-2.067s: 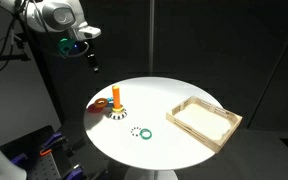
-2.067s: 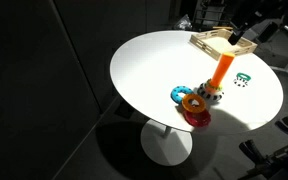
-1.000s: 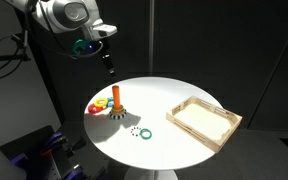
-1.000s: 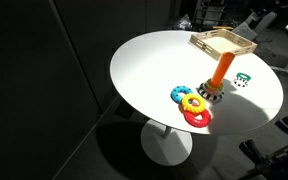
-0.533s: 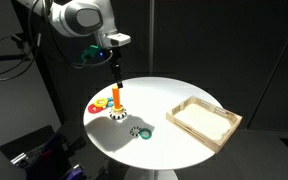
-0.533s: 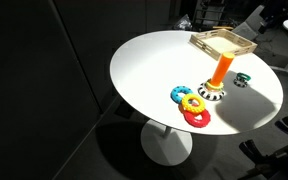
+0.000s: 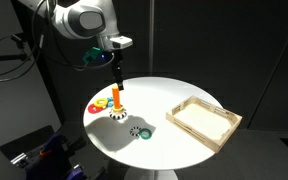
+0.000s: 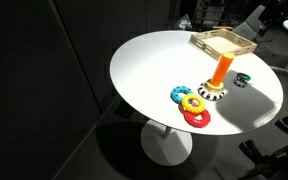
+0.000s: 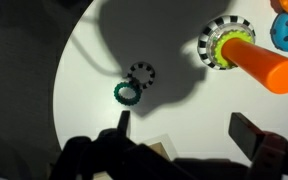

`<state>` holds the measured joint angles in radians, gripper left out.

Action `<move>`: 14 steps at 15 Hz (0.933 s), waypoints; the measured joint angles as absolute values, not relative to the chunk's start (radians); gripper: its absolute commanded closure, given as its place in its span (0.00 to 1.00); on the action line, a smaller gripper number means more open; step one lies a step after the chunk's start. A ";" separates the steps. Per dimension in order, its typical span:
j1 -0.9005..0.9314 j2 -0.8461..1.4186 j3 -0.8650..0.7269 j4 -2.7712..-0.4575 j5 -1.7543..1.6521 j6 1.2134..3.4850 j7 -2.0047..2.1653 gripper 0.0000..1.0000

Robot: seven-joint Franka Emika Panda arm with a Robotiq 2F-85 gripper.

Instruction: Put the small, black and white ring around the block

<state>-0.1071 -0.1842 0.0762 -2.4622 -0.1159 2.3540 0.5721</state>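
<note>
While the arm hangs well above the round white table [image 7: 184,140], nothing of the task proper is done yet: the tiny thin ring with alternating black and white segments [image 9: 141,75] lies flat on the tabletop, untouched, just beside the plain green ring [image 9: 127,94], the two touching or nearly so. In an exterior view the same pair sits near the front edge [image 7: 136,131], apart from the peg.

The upright orange peg-like block [image 9: 267,64] stands in a larger, thicker black and white ring [image 9: 216,43], which already encircles its base. Blue, yellow and red flat pieces [image 8: 189,104] lie next to it. A shallow wooden tray [image 7: 203,121] rests well apart, on the far side of the table from the peg.

I read the Robotiq gripper [image 9: 189,135] as spread wide and empty: in the wrist view both dark fingers [image 9: 254,135] frame bare table, with nothing between them. The small ring lies ahead of the jaws, not between them.

Judgement: approach phase only. Left to do: descend over the small ring, pinch it without dragging the green one along, lift, carry it across, and drop it over the top of the orange peg. The thinness of the ring and its green neighbour look like the main risks to a clean pick.
</note>
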 measured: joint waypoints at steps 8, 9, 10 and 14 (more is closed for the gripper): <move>-0.142 -0.079 0.008 -2.452 -0.211 2.358 0.681 0.00; -0.141 -0.056 0.000 -2.449 -0.211 2.366 0.686 0.00; -0.141 -0.033 -0.008 -2.446 -0.210 2.374 0.687 0.00; -0.134 0.063 -0.036 -2.420 -0.191 2.420 0.686 0.00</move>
